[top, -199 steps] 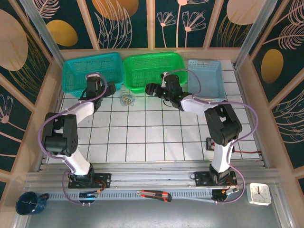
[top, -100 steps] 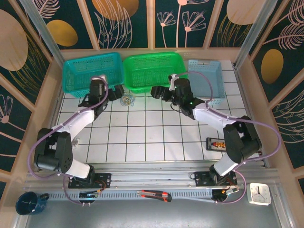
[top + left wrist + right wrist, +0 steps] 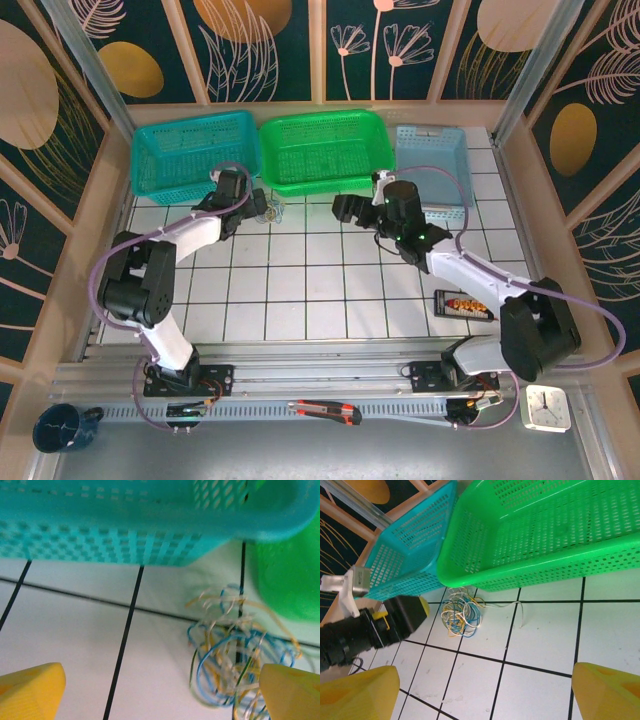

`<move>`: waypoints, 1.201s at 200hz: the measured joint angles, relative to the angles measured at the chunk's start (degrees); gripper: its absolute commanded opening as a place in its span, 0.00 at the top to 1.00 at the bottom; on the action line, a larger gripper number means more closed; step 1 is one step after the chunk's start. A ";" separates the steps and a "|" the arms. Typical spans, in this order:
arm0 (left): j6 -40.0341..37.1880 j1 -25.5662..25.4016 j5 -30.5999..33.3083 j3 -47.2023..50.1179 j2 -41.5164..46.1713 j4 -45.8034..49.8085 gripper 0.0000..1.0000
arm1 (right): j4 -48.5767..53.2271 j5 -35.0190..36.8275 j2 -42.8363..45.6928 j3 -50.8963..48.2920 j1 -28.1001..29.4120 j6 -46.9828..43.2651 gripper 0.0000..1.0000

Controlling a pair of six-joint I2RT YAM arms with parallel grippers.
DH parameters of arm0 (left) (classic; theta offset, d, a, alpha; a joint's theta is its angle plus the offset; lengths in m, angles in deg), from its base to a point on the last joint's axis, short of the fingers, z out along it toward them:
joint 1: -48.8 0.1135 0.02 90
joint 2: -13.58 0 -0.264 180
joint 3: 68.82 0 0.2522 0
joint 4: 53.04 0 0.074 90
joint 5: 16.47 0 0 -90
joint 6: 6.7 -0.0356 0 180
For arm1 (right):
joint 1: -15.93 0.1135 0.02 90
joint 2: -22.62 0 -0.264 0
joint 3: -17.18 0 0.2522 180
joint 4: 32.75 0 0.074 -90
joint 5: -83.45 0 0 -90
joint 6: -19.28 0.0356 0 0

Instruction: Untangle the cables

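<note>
Cables (image 3: pixel 272 209) lie bunched on the table (image 3: pixel 300 290), just in front of the gap between the teal basket (image 3: pixel 190 150) and the green basket (image 3: pixel 320 150). Left gripper (image 3: pixel 256 205) is spread wide and empty, one finger at the bunch's edge, probably lined up to grasp. Right gripper (image 3: pixel 342 208) is open and empty, nearby and facing the bunch, probably to pull the opposite side.

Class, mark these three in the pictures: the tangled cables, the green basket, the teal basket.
cables (image 3: pixel 462 612): right wrist view, middle of the looped bunch.
green basket (image 3: pixel 545 575): right wrist view, near side wall.
teal basket (image 3: pixel 100 540): left wrist view, perforated side wall.
</note>
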 measured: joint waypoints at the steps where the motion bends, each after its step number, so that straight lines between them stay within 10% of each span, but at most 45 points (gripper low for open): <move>1: 0.02 0.00 0.09 -0.31 -0.20 0.04 0.01 | 0.07 0.02 0.07 -0.02 0.00 0.00 0.11; 240: -0.15 0.04 -0.20 -7.54 -12.96 3.56 0.02 | 4.46 5.62 5.60 -1.46 0.00 -1.49 0.11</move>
